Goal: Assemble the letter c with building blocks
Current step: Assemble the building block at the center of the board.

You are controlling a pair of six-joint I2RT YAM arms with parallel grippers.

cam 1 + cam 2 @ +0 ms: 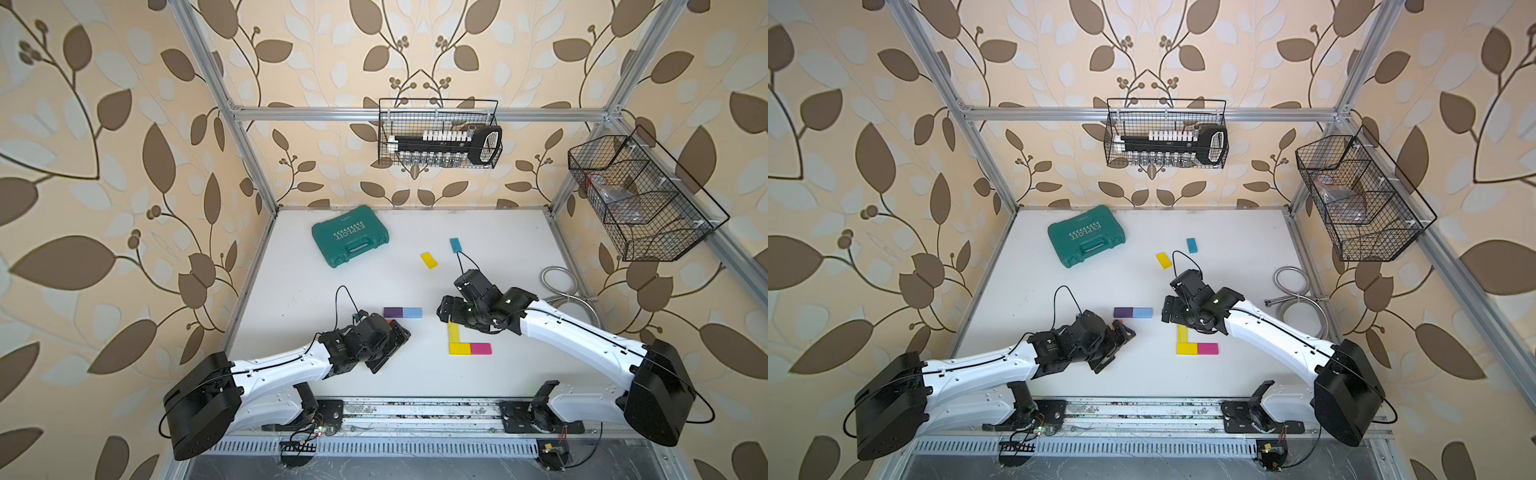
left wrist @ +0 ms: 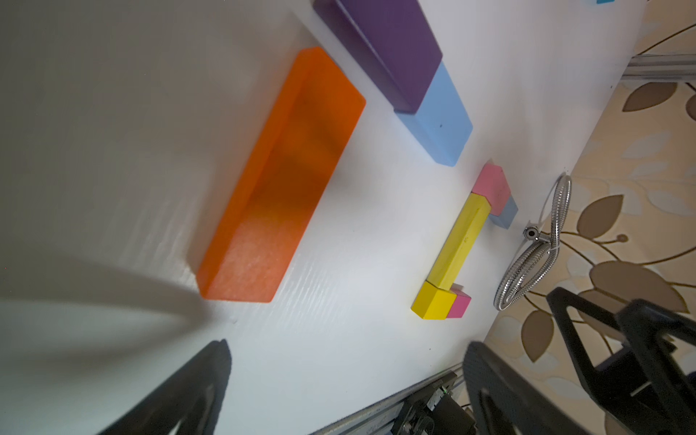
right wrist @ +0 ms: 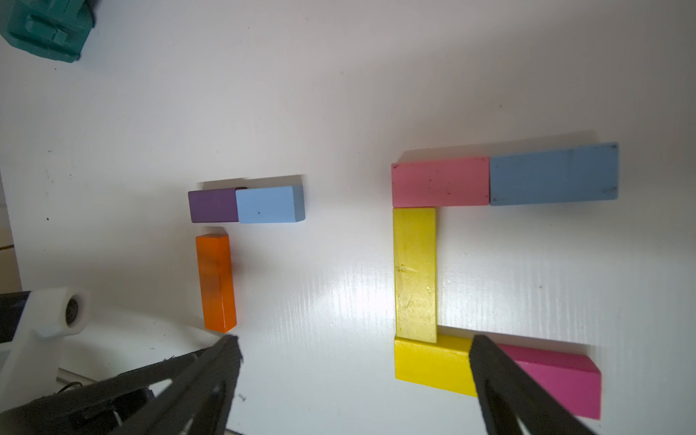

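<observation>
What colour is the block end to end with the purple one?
It's the light blue block, abutting the purple block; clearest in the right wrist view.

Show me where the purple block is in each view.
In a top view: purple block, mid-table.
In a top view: purple block, also mid-table.
Left wrist: purple block beyond the orange block, cut by the frame.
Right wrist: purple block near the orange block's end.
Landmark: the light blue block touches it everywhere.
</observation>
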